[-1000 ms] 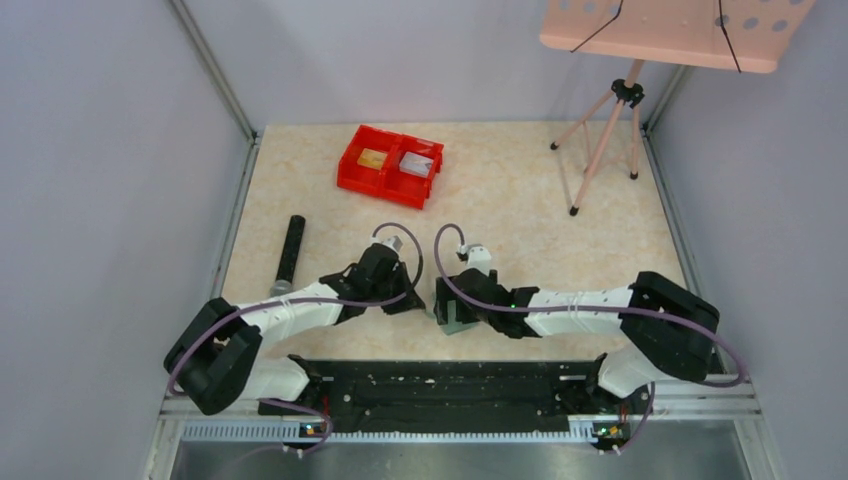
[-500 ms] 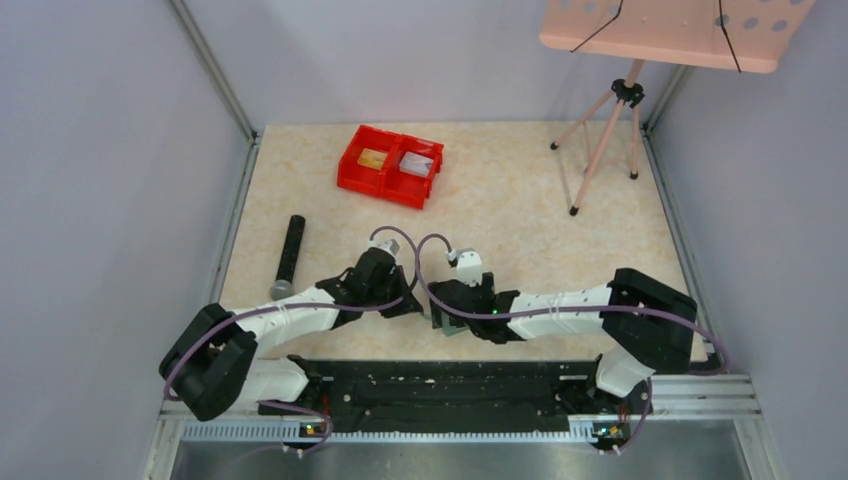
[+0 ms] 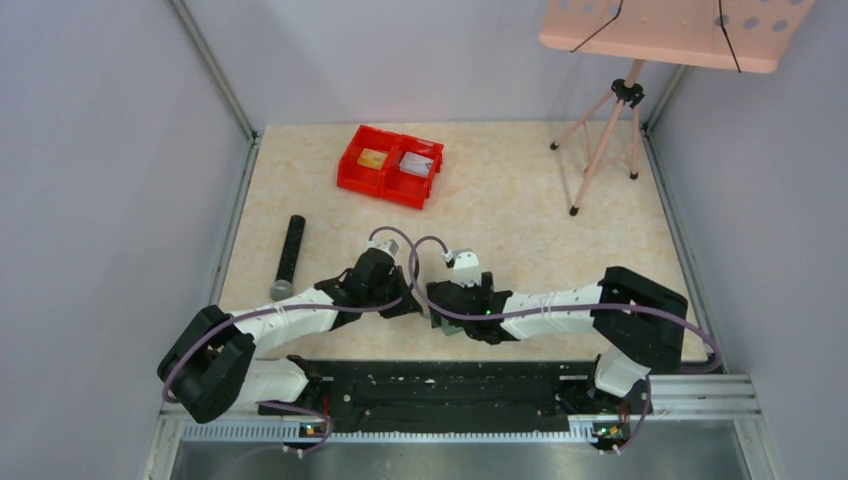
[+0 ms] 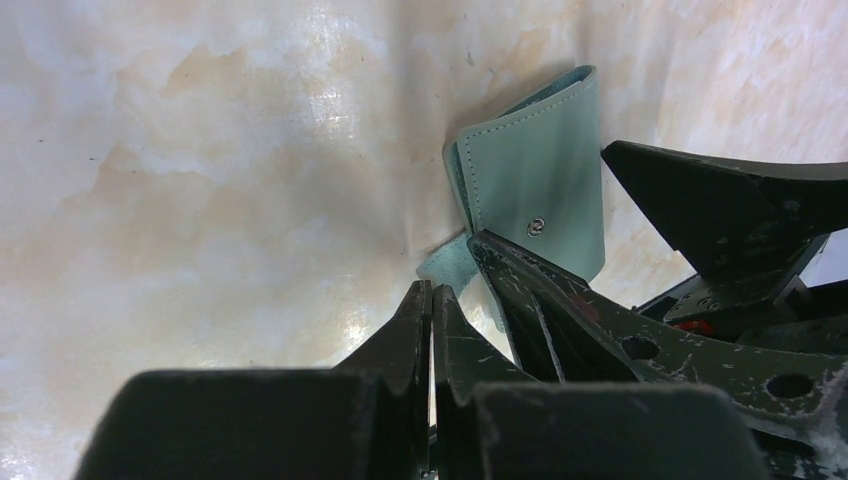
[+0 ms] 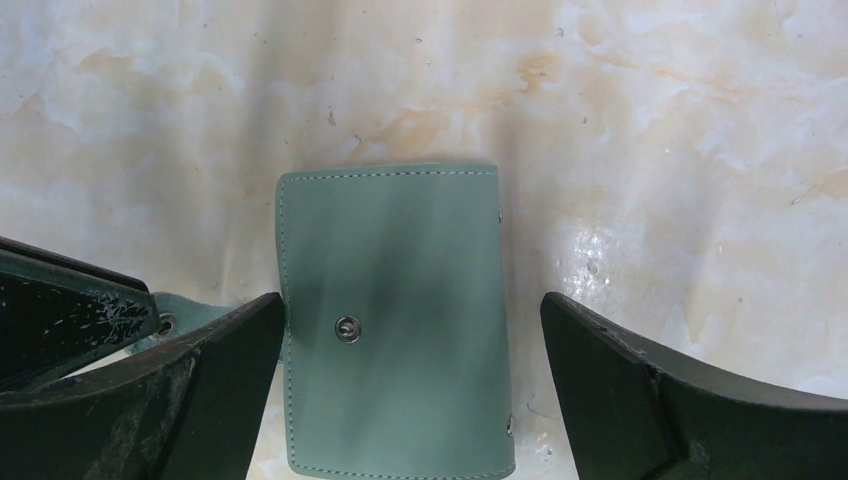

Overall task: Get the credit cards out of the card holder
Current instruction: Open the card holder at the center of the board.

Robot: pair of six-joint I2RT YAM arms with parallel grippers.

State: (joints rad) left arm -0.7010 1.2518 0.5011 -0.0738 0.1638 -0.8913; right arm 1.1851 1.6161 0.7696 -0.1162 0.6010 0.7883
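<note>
The sage-green card holder [image 5: 400,230] lies folded shut and flat on the marbled surface [image 5: 650,120] near the arm bases. The right claw [image 5: 410,300] is spread wide over it, one finger on either side. The left claw [image 4: 432,295] is pressed together with its tips at the holder's edge tab [image 4: 447,265] — whether they nip it cannot be told. Well apart, a red double bin [image 3: 380,188] holds a gold-yellow card [image 3: 372,158] in one compartment and a pale card [image 3: 417,163] in the other.

card holder [image 5: 400,320]: matt leather-like skin, stitched edges, metal snap
table [image 5: 650,120]: glossy marbled top
right gripper [image 5: 412,300]: scuffed black plastic
bin [image 3: 352,180]: plastic, probably smooth
</note>
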